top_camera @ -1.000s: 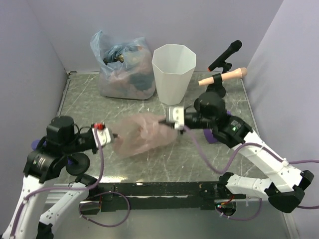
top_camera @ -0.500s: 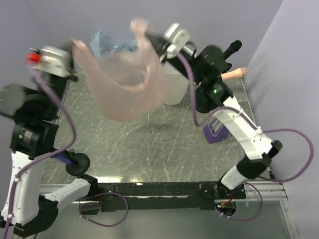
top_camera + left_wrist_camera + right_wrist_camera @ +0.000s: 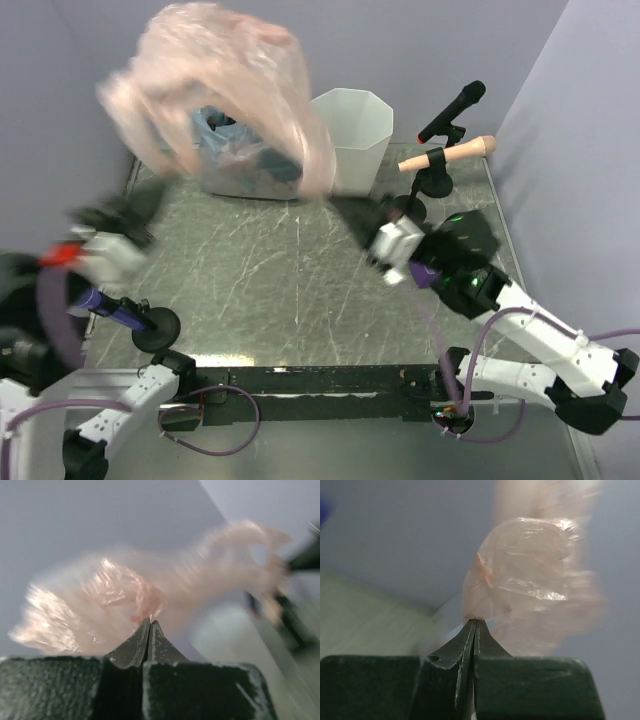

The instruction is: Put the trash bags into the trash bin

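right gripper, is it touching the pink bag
Touching. The right wrist view shows the right gripper shut, the pink bag pinched at its tips.

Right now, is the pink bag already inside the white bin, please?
No, the pink bag billows in the air, outside the white bin.

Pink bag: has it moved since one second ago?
Yes. The pink bag rose higher and now billows up-left of the trash bin.

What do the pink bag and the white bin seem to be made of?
The pink bag: thin plastic film, translucent and glossy; it crinkles and shows highlights. The trash bin: likely rigid plastic, white, fairly matte; smooth faceted walls hold their shape.
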